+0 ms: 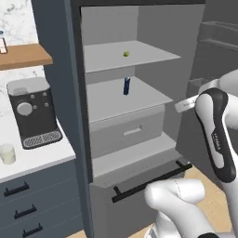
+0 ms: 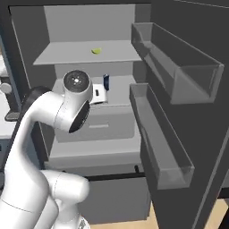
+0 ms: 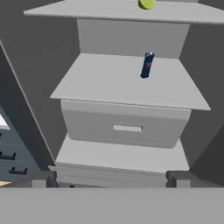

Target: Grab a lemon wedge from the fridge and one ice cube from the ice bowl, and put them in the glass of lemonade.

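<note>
The tool [image 3: 109, 178] hangs with its jaws spread wide and nothing between them, its two dark fingertips [image 3: 41, 178] far apart at the bottom of the hand view, facing straight into the open fridge [image 1: 153, 28].

The lemon wedge [image 1: 125, 54] — a tiny yellow-green piece — sits on the upper shelf [image 1: 139, 58], well above and beyond the tool, nothing touching it. From the right base view the wedge [image 2: 96, 51] lies a little right of the shelf's middle, and in the hand view it peeks in at the very top edge [image 3: 146, 4].

One shelf down stands a small blue can [image 1: 126, 86], upright, alone on the middle shelf [image 3: 109, 83]. Below that is a grey drawer [image 1: 128, 132] with a pale handle, shut, and under it a lower drawer front with a long black bar handle [image 1: 151, 181].

The fridge door [image 2: 188, 112] is swung wide to the right, its two grey bins [image 2: 172, 58] showing.

Off to the left, the bench [image 1: 28, 158] carries the coffee machine [image 1: 32, 111], and the glass of lemonade [image 1: 7, 153] stands just in front of it to the left, near the bench edge — well apart from the fridge shelves.
</note>
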You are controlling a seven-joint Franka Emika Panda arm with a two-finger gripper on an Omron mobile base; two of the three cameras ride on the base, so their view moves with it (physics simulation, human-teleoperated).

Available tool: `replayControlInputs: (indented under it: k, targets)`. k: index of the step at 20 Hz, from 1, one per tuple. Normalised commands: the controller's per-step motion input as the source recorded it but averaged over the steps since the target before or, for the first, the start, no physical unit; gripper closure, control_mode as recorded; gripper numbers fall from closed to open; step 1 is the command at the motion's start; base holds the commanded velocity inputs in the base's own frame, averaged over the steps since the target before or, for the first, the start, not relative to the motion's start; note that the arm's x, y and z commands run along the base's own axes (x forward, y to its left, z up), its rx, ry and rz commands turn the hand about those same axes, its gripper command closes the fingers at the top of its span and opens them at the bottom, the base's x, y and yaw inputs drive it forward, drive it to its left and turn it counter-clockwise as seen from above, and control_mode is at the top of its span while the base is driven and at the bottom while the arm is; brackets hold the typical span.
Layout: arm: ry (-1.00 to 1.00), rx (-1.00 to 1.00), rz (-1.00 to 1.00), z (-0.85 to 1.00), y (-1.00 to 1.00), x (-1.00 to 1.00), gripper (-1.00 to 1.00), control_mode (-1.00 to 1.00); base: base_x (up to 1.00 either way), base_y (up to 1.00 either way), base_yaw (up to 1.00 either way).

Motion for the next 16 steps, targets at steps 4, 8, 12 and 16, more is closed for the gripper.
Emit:
replayControlInputs:
  k: [4, 8, 12, 16]
  targets:
    - [0.0, 0.0, 0.0, 0.0, 0.0, 0.0, -1.0, 1.0, 0.99, -0.28, 0.19]
    - [0.0, 0.0, 0.0, 0.0, 0.0, 0.0, -1.0, 1.0, 0.68, -0.71, 0.28]
    - [0.0, 0.0, 0.0, 0.0, 0.0, 0.0, -1.0, 1.0, 0.15, -0.36, 0.09]
    - [0.0, 0.0, 0.0, 0.0, 0.0, 0.0, -1.0, 1.0, 0.12, 0.52, -0.15]
